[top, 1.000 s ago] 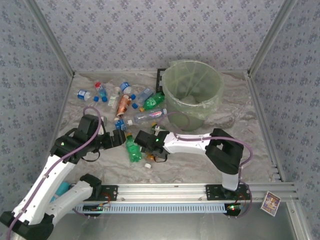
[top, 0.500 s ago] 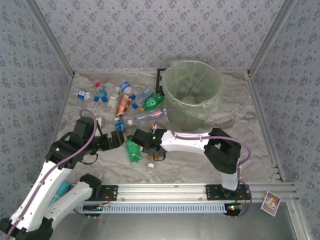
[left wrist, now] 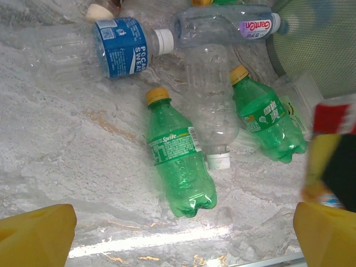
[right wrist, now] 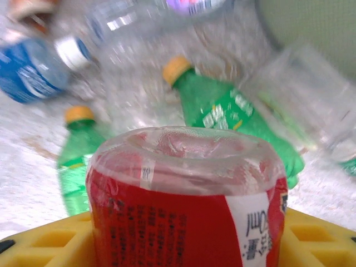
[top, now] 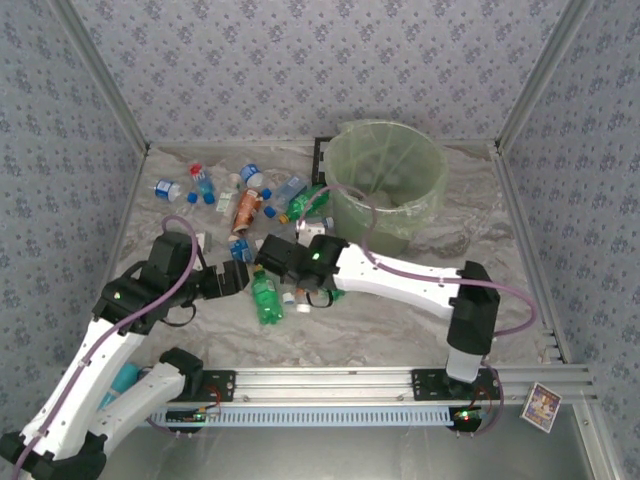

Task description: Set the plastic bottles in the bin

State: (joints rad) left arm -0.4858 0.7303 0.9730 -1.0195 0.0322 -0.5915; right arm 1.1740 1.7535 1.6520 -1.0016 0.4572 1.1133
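The right arm stretches raised from its base leftward across the desk [top: 420, 310]. The right tool [top: 268, 252] is clamped on a red-labelled bottle [right wrist: 189, 206]. In the wrist view the bottle's clear end shows above the label, and which way its cap points cannot be told. The left arm bends up at the elbow and leans rightward. The left tool [left wrist: 183, 231] is spread wide and empty. Just ahead of it a green Sprite bottle [left wrist: 178, 161] lies flat, long axis running near to far, yellow cap toward the far side. The bin [top: 385, 190] stands upright at the far right-centre of the desk.
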